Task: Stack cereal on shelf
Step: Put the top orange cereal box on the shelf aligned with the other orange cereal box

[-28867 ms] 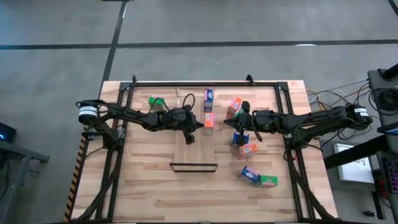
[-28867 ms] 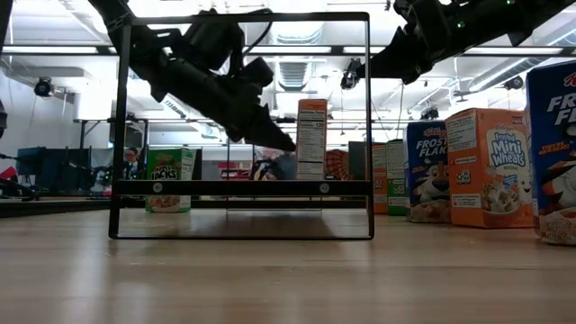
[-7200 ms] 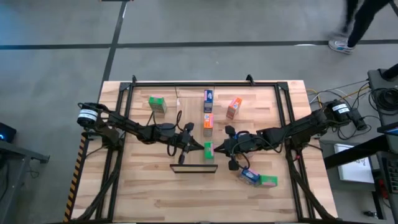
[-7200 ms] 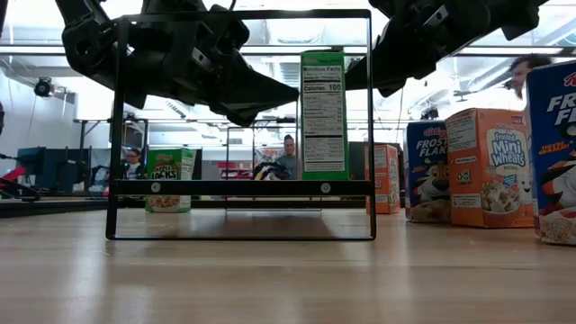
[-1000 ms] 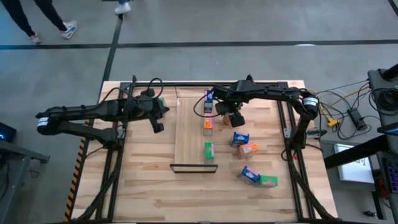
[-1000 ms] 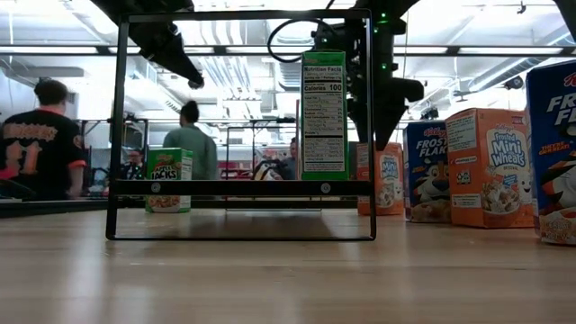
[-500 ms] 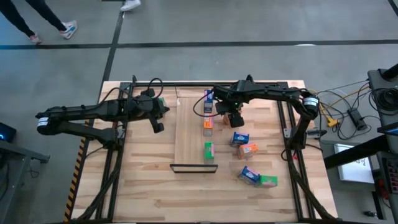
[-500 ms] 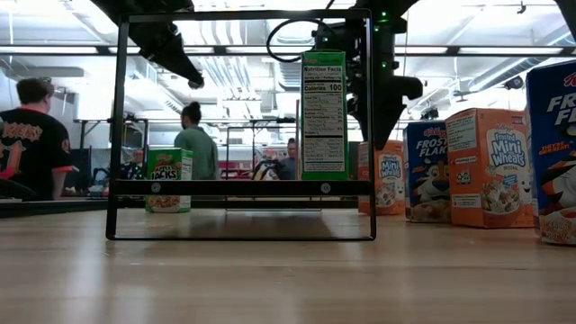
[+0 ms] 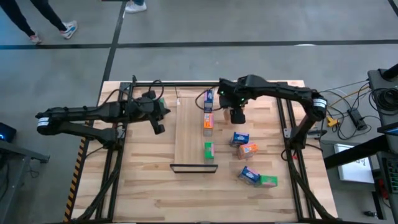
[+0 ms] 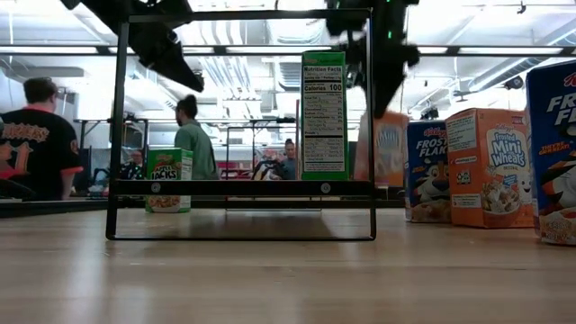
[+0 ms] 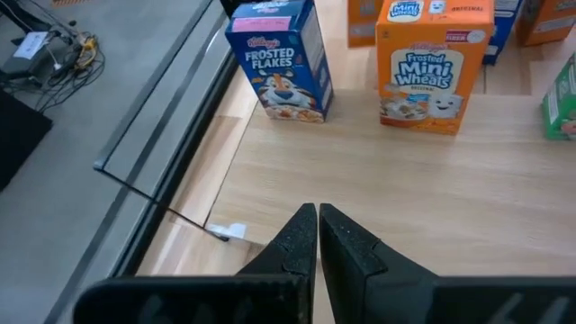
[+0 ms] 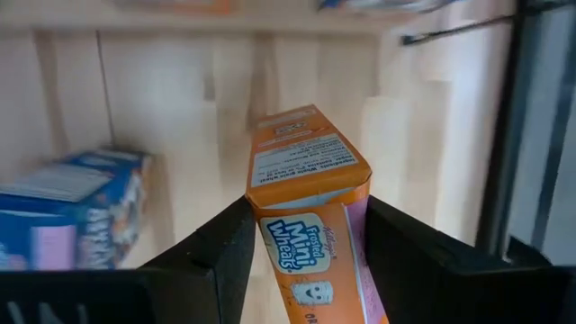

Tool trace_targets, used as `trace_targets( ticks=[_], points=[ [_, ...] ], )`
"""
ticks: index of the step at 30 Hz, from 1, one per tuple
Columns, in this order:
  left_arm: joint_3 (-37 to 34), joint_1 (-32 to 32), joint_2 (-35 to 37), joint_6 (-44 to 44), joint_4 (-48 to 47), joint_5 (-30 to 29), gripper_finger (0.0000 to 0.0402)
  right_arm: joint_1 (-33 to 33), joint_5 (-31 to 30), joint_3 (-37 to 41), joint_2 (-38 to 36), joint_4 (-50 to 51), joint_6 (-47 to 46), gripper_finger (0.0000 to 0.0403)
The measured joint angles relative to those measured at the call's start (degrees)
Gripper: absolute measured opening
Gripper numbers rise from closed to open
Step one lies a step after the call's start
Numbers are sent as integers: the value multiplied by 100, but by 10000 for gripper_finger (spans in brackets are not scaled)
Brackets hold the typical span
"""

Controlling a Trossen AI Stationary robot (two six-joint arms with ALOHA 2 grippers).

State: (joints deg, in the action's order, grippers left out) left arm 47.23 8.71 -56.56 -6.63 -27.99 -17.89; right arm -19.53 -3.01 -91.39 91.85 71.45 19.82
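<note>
My right gripper [image 9: 237, 115] is shut on an orange cereal box [image 12: 306, 225], right of the shelf [image 9: 189, 134] near its far end. The shelf is a light wood panel with a dark lip [image 9: 193, 167] at its near end. A blue box [image 9: 209, 98], an orange box [image 9: 208, 122] and a green box [image 9: 209, 150] stand in a row along its right side. My left gripper [image 9: 158, 127] hangs shut above the table left of the shelf, touching nothing. A green box [image 10: 169, 180] stands at the far left, mostly hidden under my left arm in the high view. My right gripper pinches the orange box between its two fingers [image 12: 225, 247], one on each of two opposite sides [image 12: 261, 225]. The printed front faces the wrist camera. The fingers point steeply down from above. The box [image 10: 389, 148] hangs below them, clear of the table.
Right of the shelf stand a blue box [image 9: 240, 138] and an orange box [image 9: 248, 150]; nearer the front stand a blue box [image 9: 250, 176] and a green one [image 9: 268, 181]. A dark metal frame [image 9: 205, 83] runs round the table. People stand in the room behind.
My right gripper has risen with the orange box, which stood on the table a second ago and now hangs clear of it. The gripper has also rolled a little about its own pointing line.
</note>
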Motion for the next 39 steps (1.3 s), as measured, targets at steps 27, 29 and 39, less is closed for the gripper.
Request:
trace_targets(
  ticks=[27, 29, 39],
  points=[
    [-437, -419, 749, 140, 315, 417, 0, 1621, 0, -2564, -205, -1083, -2839, 173],
    [-465, -443, 856, 162, 313, 417, 0, 1688, 0, -2564, -39, -1284, -2996, 173],
    [-473, -442, 1669, -84, 390, 345, 0, 1875, -2, -2590, 893, -1434, -3342, 173]
  ],
)
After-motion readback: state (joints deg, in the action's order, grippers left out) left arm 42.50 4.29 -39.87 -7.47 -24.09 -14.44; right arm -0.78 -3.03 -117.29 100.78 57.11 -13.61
